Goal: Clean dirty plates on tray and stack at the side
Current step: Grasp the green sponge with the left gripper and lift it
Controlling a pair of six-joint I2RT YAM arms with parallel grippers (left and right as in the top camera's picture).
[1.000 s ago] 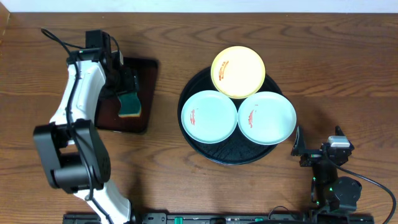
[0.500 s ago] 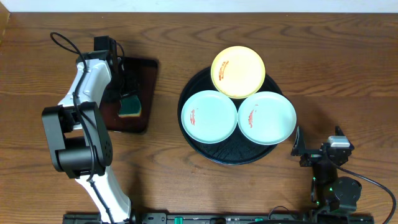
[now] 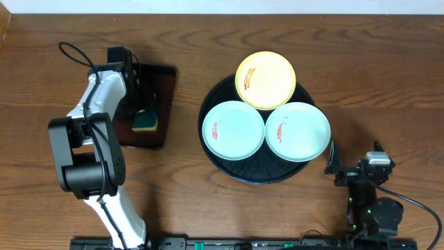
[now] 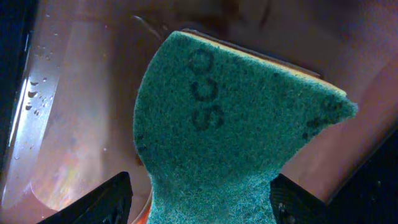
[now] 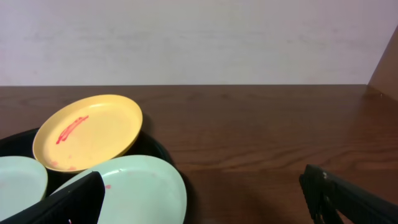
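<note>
Three dirty plates lie on the round black tray (image 3: 255, 174): a yellow plate (image 3: 266, 80) at the back, a pale plate (image 3: 233, 130) front left and a pale plate (image 3: 298, 131) front right, each with a red smear. My left gripper (image 3: 142, 105) is over the teal sponge (image 3: 146, 122), far left of the plates. In the left wrist view the sponge (image 4: 230, 124) lies between my open fingers (image 4: 202, 199), with a gap only on the left side. My right gripper (image 3: 354, 165) is open and empty, right of the tray. Its view shows the yellow plate (image 5: 87, 132) and the nearer pale plate (image 5: 137, 186).
The sponge rests on a small dark rectangular tray (image 3: 161, 83) at the left, wet and glossy (image 4: 68, 124). Bare wooden table lies between the two trays and to the right of the black tray (image 5: 267, 143). A wall stands behind the table.
My left arm has moved down and its gripper has settled over the sponge. The plates and the right arm have not moved.
</note>
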